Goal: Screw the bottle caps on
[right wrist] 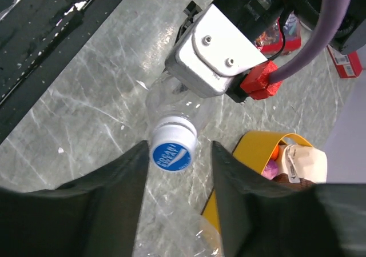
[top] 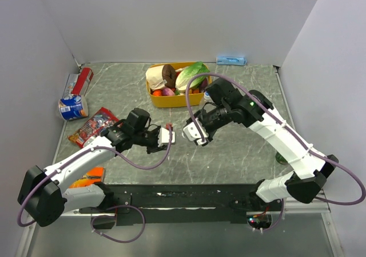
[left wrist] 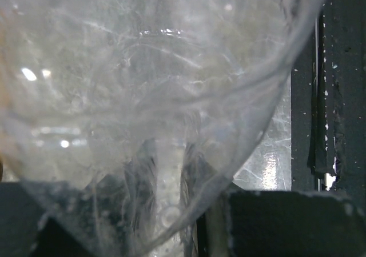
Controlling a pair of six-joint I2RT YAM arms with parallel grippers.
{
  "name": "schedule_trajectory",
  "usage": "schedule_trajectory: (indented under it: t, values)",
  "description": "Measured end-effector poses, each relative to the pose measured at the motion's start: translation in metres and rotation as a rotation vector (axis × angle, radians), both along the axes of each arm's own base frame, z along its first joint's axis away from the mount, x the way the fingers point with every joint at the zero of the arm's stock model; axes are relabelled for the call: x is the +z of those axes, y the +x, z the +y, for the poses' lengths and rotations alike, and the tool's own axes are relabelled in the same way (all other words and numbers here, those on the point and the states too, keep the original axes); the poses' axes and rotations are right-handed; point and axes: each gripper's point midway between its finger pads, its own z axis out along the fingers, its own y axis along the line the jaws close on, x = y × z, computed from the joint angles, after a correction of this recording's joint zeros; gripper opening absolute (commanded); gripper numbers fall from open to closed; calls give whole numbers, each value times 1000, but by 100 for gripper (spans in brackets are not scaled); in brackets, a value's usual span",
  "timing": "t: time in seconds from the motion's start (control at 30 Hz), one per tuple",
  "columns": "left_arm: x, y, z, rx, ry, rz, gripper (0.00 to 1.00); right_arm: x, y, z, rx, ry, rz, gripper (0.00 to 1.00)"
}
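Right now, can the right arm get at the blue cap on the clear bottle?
Probably yes. The cap sits between the right arm's open jaws with nothing in between, and the left arm holds the bottle further down, clear of the neck.

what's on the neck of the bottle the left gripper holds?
A blue bottle cap sits on the neck of the bottle. The threads beneath are covered, so how far it's screwed on can't be seen.

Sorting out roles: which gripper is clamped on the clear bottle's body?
The left gripper; it grips the bottle by its body, while the right gripper merely straddles the blue cap with its fingers apart.
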Motion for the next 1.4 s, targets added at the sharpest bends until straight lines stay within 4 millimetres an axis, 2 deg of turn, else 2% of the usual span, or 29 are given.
schedule_trajectory:
  t: [0.23, 0.4, 0.53, 0.67, 0.73, 0.87, 0.93, 0.97, 1.03, 1.07, 1.1, 1.2, 1.27, 1.4]
  values:
    - [0, 2, 2, 17, 1, 5, 1, -5, -1, -1, -7, -21, 27, 24]
    - [0, 12, 5, 109, -19, 12, 1, -6, 12, 4, -130, -27, 112, 18]
    - [3, 29, 13, 270, -64, -34, 1, -2, 36, 18, -334, -34, 312, 17]
    - [12, 61, 32, 497, -67, -119, 1, 7, 77, 38, -599, -35, 600, 16]
    - [8, 76, 44, 603, -29, -156, 1, 0, 92, 41, -709, -25, 737, 13]
    - [-8, 90, 56, 705, 66, -195, 1, -24, 112, 41, -923, -56, 968, 13]
    - [-13, 95, 61, 740, 100, -211, 1, -33, 120, 42, -996, -63, 1049, 17]
    - [-14, 97, 63, 751, 110, -217, 1, -35, 123, 43, -1020, -61, 1078, 31]
    - [-13, 99, 67, 775, 121, -232, 1, -35, 126, 45, -1039, -55, 1124, 43]
    - [-12, 99, 68, 781, 123, -236, 1, -34, 128, 45, -1046, -47, 1145, 55]
    - [-11, 100, 68, 783, 121, -238, 1, -31, 130, 45, -1041, -39, 1161, 60]
    - [2, 101, 59, 759, 72, -244, 1, -17, 131, 44, -996, -13, 1198, 66]
    - [10, 95, 52, 714, 38, -242, 1, 1, 136, 43, -935, 37, 1171, 66]
    - [12, 72, 40, 544, 27, -202, 1, 36, 150, 14, -801, 161, 948, 68]
